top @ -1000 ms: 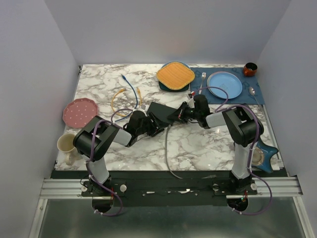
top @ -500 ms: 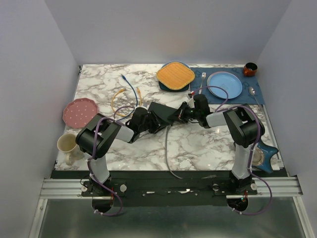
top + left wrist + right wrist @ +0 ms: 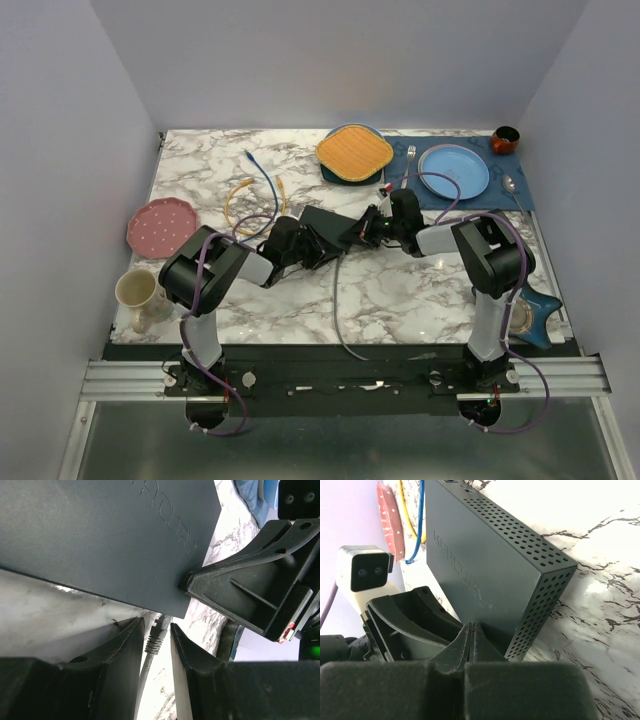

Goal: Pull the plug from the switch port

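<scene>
While plug (image 3: 157, 634) sits in switch (image 3: 100, 535): grasping.
Left gripper (image 3: 156, 626) ajar astride plug; right gripper (image 3: 472, 629) shut against switch. Next: pinch, pull.

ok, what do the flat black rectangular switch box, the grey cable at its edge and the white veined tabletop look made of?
The flat black switch box: painted sheet metal or hard plastic, can't tell which; matte, crisp edges, rows of punched vent holes, embossed lettering. The grey cable: flexible, rubbery-looking plastic with a ribbed moulded boot. The tabletop: marble or marble-print laminate; glossy, with bright reflections.
</scene>
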